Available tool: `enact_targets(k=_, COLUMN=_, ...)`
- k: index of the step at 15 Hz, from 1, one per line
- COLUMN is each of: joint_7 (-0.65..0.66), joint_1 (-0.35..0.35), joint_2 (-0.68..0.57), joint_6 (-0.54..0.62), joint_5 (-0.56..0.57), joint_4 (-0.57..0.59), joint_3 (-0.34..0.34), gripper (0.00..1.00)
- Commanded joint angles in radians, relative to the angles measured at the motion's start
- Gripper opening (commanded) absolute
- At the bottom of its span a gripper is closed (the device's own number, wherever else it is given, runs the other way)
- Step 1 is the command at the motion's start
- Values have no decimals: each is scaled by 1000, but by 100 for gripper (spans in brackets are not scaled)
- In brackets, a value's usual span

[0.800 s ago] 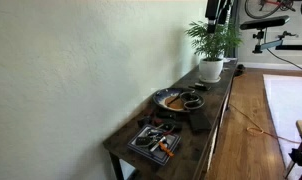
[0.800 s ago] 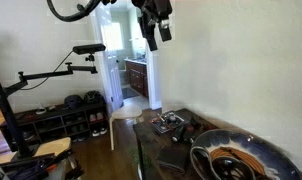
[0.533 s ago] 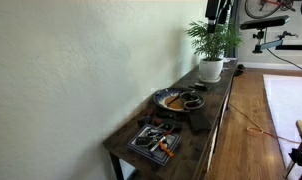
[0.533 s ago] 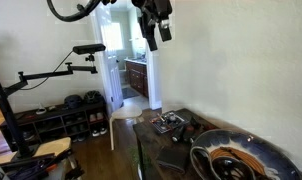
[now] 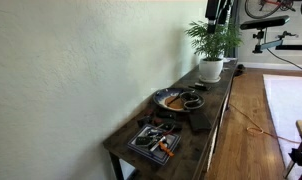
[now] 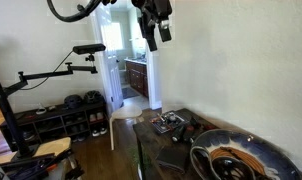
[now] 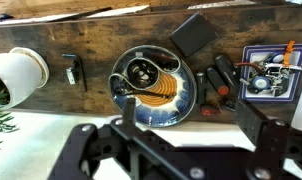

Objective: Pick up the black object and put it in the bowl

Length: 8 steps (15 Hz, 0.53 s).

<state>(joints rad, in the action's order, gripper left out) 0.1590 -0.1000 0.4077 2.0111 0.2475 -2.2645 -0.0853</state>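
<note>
While the small black oblong object (image 7: 71, 72) lies on the dark wooden table (image 7: 101, 40), between the white plant pot (image 7: 19, 75) and the wide grey-rimmed bowl with an orange-brown inside (image 7: 177, 100), the robot's gripper (image 7: 169, 138) hangs high above, fingers spread wide, holding nothing.

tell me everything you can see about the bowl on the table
The bowl is wide, shallow and round, with a grey-blue rim and an orange-brown, striped inside; it looks like glazed ceramic. It stands upright on the dark wooden table, between a white plant pot and a blue-edged tray. A smaller dark ring-shaped thing lies inside it, off centre. Nothing is gripping it.
</note>
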Motion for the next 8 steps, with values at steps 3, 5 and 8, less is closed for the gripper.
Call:
enact_targets(k=3, joint_7=8, joint_1=30, joint_2=-26, joint_6=17, joint_5=-12, joint_4=-10, joint_3=17, gripper=100)
enact_targets(k=5, joint_7=8, joint_1=32, joint_2=-50, joint_6=31, joint_5=-19, joint_4=-14, joint_3=21, gripper=100)
enact_targets(k=8, joint_7=7, joint_1=32, joint_2=-97, joint_6=68, joint_5=-32, joint_4=-21, joint_3=30, gripper=100)
